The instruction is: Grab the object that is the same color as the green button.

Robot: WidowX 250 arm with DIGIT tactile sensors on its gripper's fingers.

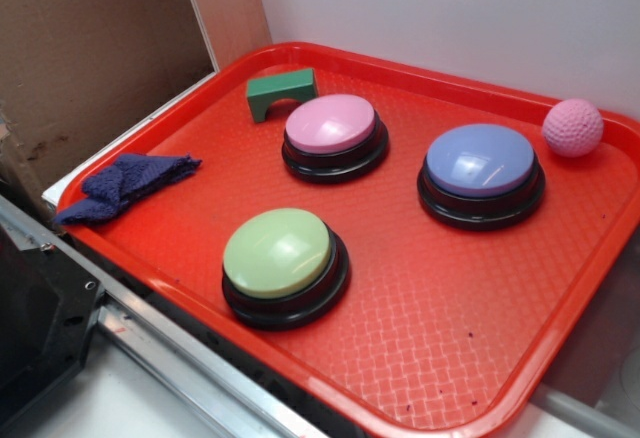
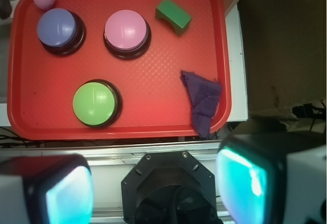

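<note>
The little green block (image 1: 281, 92) sits upright in the tray's (image 1: 480, 358) far corner, just beside the pink button (image 1: 333, 136), well apart from the green button (image 1: 283, 264) and blue cloth (image 1: 128, 184), while the gripper (image 2: 156, 185) hangs high above, fingers (image 2: 245, 183) spread wide, holding nothing.

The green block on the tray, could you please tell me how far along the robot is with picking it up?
Nothing is done yet. The green block sits untouched at the tray's edge beside the pink button. The gripper holds nothing; its fingers stand apart, off the tray. Approach, grasp and lift all remain.
</note>
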